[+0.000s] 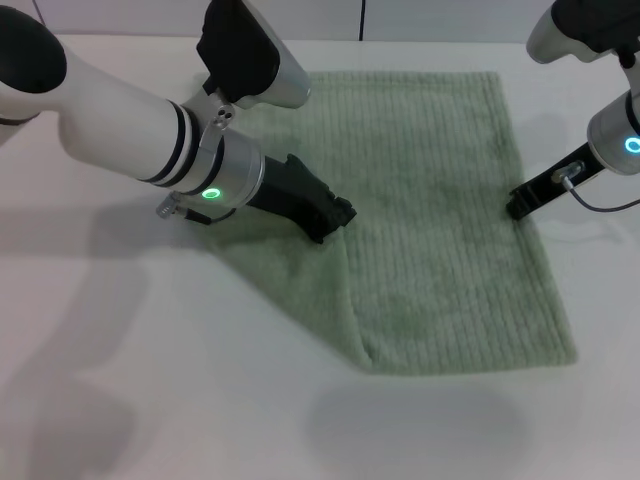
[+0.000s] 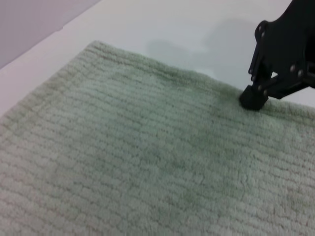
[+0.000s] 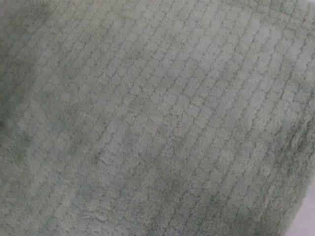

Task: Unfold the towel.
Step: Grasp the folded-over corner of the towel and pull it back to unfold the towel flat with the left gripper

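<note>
On the white bench [image 1: 120,350] lies the pale sage-green ribbed terry towel [image 1: 440,240], its left part folded over, with the left claw [image 1: 335,222] on that fold and the right claw [image 1: 518,205] touching its right edge, both grips unclear.

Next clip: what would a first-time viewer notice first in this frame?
The large sage-green towel covering the middle of the white table, its left side lying along a diagonal. The left gripper sits on that left part, while the right gripper touches down at the towel's right edge.
</note>
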`<act>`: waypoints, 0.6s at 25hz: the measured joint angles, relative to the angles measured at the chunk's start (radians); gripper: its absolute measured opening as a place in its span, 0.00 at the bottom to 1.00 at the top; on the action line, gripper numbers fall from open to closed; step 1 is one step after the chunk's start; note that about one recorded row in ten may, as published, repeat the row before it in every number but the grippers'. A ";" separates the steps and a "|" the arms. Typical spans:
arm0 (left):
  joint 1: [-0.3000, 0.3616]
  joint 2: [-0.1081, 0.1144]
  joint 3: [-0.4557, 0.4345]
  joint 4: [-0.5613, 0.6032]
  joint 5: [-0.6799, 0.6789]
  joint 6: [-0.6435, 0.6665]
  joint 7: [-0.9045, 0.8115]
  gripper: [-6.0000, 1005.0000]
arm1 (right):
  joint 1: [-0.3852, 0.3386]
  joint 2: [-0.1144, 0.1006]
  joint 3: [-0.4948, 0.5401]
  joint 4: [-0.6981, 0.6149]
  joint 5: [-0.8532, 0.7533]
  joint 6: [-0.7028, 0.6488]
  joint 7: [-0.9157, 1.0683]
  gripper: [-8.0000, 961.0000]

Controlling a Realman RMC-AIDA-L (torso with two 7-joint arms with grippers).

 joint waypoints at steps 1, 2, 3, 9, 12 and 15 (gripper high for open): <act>0.000 0.000 -0.011 -0.001 0.012 -0.013 0.000 0.05 | 0.001 0.001 -0.001 0.000 0.000 0.000 0.000 0.01; 0.000 0.000 -0.011 -0.001 0.012 -0.013 0.000 0.05 | 0.001 0.001 -0.001 0.000 0.000 0.000 0.000 0.01; 0.000 0.000 -0.016 -0.001 0.015 -0.018 0.000 0.05 | 0.001 0.001 -0.001 0.000 0.000 0.000 0.000 0.01; 0.006 0.005 -0.050 -0.015 0.035 -0.051 0.001 0.05 | 0.001 0.001 -0.001 0.001 0.000 0.000 0.001 0.01; 0.019 0.005 -0.067 -0.042 0.047 -0.072 0.002 0.05 | 0.001 0.001 -0.001 0.003 0.000 0.000 0.001 0.01; 0.036 0.007 -0.084 -0.075 0.061 -0.103 0.003 0.05 | 0.001 0.001 -0.001 0.003 0.000 0.000 0.001 0.01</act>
